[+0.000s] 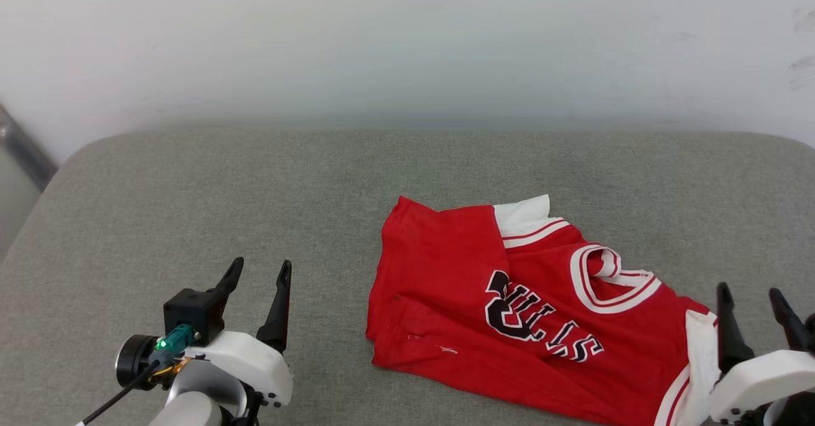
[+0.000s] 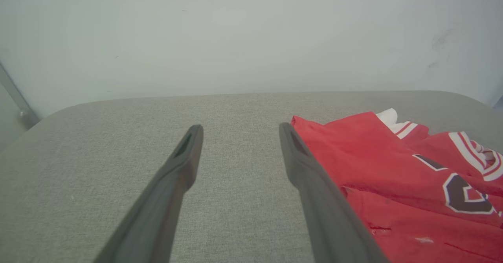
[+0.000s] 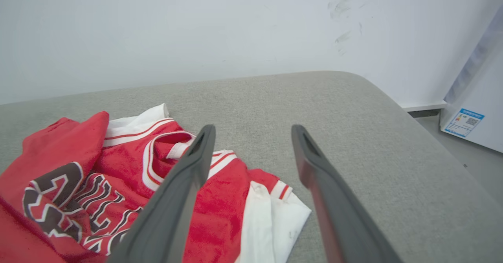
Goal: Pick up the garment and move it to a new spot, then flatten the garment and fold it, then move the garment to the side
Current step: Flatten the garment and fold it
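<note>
At the far left of the head view, a grey metal strip (image 1: 22, 146) runs down the pale wall (image 1: 407, 44) beside the rounded corner of the grey fabric surface (image 1: 191, 190). The left gripper (image 1: 262, 264) sits at the lower left over bare fabric. Its two dark fingers are spread apart with nothing between them, and a green light glows on its body. In the left wrist view, the left gripper (image 2: 240, 127) points across the surface (image 2: 98, 157) toward the wall, and the garment (image 2: 373, 157) lies just to the right of the right-hand finger, which crosses the garment's near edge in that view.

The garment (image 1: 458, 286) lies right of centre on the surface, well apart from the left gripper. It is rumpled, with a red panel folded over its left part. The black, white-outlined lettering (image 1: 541, 324) faces up and runs slantwise. Above it, one white sleeve (image 1: 522, 213) with red striping pokes out at the far edge. The striped collar (image 1: 611, 279) lies open to the right of the lettering, and a second white sleeve (image 1: 697, 343) lies at the garment's right end.

The right gripper (image 1: 749, 290) is at the lower right, its fingers parted and empty, its left finger overlapping that sleeve's edge in the head view. The right wrist view shows the right gripper (image 3: 253, 128) with its left finger over the garment (image 3: 226, 212) and the white sleeve (image 3: 271, 216) lying below the gap. Whether the fingers touch the cloth cannot be told. Further right, beyond the surface (image 3: 353, 109), a white appliance (image 3: 483, 98) with a label (image 3: 465, 122) stands on the floor.
</note>
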Motion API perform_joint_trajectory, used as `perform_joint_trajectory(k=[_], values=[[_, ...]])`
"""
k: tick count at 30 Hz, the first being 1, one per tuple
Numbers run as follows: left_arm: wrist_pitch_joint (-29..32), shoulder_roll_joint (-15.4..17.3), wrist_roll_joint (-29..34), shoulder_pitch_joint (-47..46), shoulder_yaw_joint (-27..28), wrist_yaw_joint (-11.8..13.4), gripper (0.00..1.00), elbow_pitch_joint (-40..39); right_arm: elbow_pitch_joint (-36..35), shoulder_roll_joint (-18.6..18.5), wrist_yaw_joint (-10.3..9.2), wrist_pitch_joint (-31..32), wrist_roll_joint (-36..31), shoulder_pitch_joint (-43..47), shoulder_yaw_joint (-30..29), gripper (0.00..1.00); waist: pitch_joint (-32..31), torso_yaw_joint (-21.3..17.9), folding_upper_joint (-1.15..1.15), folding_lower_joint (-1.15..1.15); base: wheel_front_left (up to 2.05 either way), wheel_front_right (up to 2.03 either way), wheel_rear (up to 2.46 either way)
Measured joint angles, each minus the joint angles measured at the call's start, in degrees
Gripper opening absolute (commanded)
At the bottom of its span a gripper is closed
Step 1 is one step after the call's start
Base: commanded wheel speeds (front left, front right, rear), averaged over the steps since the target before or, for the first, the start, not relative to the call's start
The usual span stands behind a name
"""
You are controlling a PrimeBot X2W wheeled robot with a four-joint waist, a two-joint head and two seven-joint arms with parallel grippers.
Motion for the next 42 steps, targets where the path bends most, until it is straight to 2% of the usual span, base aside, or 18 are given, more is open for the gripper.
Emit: perform_joint_trajectory(k=[4,7,15,23,28,32,33,34,35,38,42], values=[[1.9,0.9,0.0,-0.2,-0.3,0.1,1.0,0.0,-3.5,0.3,0.0,-0.6,0.2,1.4,3.7,1.0,-0.5,-0.8,0.0,0.0,0.0,0.0,0.0],[4.4,1.2,0.0,-2.2,-1.2,-0.8,1.0,0.2,-6.4,0.4,0.0,-0.2,0.5,2.6,5.9,1.0,-0.5,-1.7,0.0,0.0,0.0,0.0,0.0],[16.6,0.4,-1.5,-12.6,-5.5,-7.0,1.0,4.5,-12.9,0.4,0.0,0.7,2.7,3.8,11.6,1.0,1.7,-5.3,0.0,0.0,0.0,0.0,0.0],[30.0,0.5,-4.4,-21.3,-8.4,-13.5,1.0,14.4,-14.8,0.4,0.0,-0.5,3.4,2.6,15.5,1.0,7.2,-10.0,0.0,0.0,0.0,0.0,0.0],[38.4,0.6,-6.8,-23.5,-10.4,-16.0,1.0,20.4,-13.8,0.4,0.0,-1.1,3.9,1.3,16.4,1.0,10.5,-12.7,0.0,0.0,0.0,0.0,0.0],[44.9,0.7,-8.9,-25.7,-11.3,-16.8,1.0,22.6,-12.9,0.4,0.0,-1.7,4.4,1.0,16.3,1.0,12.3,-14.0,0.0,-0.01,0.0,0.0,0.0],[46.2,0.7,-9.4,-26.0,-11.4,-16.9,0.84,22.8,-12.8,0.4,0.0,-1.8,4.5,0.8,16.2,1.0,12.5,-14.2,0.0,-0.01,0.0,0.0,0.0],[47.3,0.6,-10.0,-26.3,-11.4,-16.9,0.44,22.9,-12.7,0.4,0.0,-1.9,4.6,0.6,16.2,1.0,12.6,-14.2,0.0,-0.01,0.0,0.0,0.0],[47.7,0.6,-10.0,-26.5,-11.7,-16.9,0.0,22.9,-12.6,0.4,0.0,-1.9,4.8,0.5,16.1,1.0,12.7,-14.2,0.0,0.0,0.0,0.0,0.0],[45.6,0.5,-9.0,-26.4,-12.3,-16.9,0.0,22.5,-12.4,0.4,0.0,-2.2,5.0,0.3,15.8,1.0,12.6,-13.5,0.0,0.0,0.0,0.0,0.0],[40.0,0.2,-7.3,-24.8,-12.3,-15.4,0.0,20.5,-12.4,0.4,0.0,-2.1,4.7,0.3,15.1,1.0,11.9,-11.8,0.0,0.0,0.0,0.0,0.0]])
